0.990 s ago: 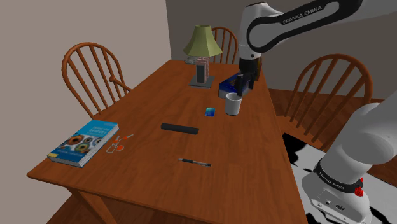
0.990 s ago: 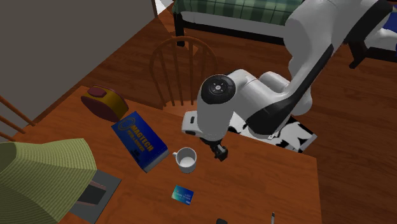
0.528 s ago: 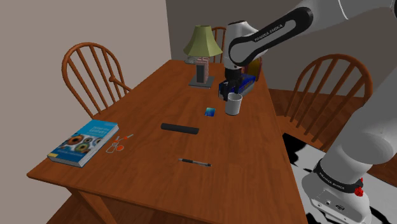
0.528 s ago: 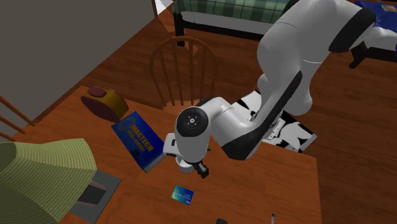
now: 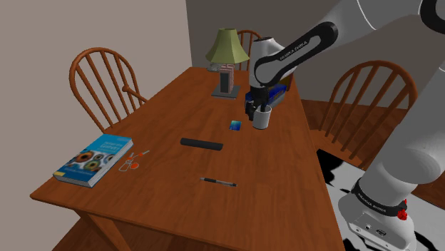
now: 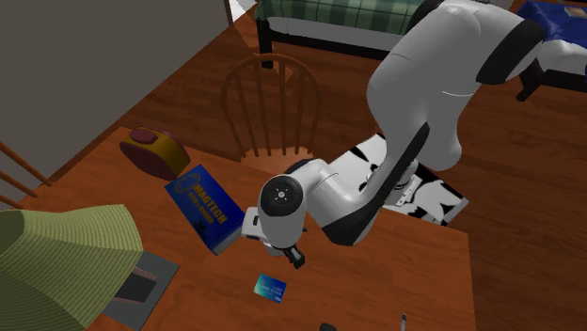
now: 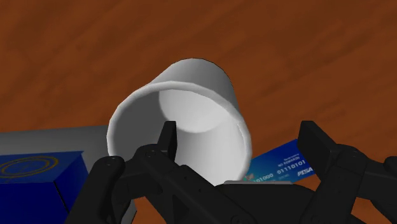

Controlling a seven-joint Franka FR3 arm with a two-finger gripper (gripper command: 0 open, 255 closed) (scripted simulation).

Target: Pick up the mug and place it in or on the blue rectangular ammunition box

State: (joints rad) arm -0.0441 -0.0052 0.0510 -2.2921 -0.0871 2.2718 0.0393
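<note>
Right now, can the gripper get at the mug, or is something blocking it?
Probably yes. The open gripper hangs over the mug, one finger seemingly inside its rim, the other outside. The blue box and the card lie beside the mug, not in between.

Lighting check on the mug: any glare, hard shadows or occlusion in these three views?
Shoulder view: even light, no glare; the white mug stands out against the brown table. Second exterior view: the arm covers the mug. Wrist view: soft shading inside the mug, no blown highlights; the open gripper overlaps its rim.
</note>
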